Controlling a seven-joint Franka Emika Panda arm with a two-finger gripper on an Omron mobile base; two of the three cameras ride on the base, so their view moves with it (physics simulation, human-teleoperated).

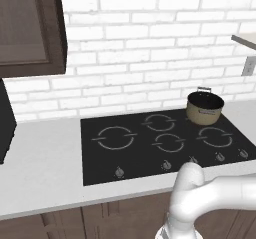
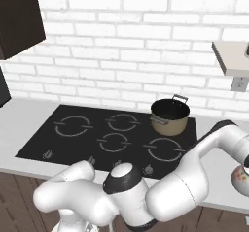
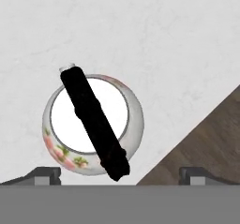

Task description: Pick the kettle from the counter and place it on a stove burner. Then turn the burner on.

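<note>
The hand (image 3: 120, 175) looks straight down at the kettle (image 3: 93, 124). Its two tips sit far apart at the bottom of the hand view, so the hand is spread wide and holds nothing. The kettle stands on the pale worktop (image 3: 164, 40), near the edge. It is white and round with small flowers on its side, and its black handle (image 3: 93, 122) runs slanted across the top. The kettle lies ahead of the two tips, closer to the left one. In the right base view a bit of the kettle (image 2: 241, 177) peeks out at the far right, past the arm. On the black stove (image 1: 150, 158) a tan pot (image 1: 204, 108) stands at the back right. The big burner (image 1: 114, 137) at the left is bare
</note>
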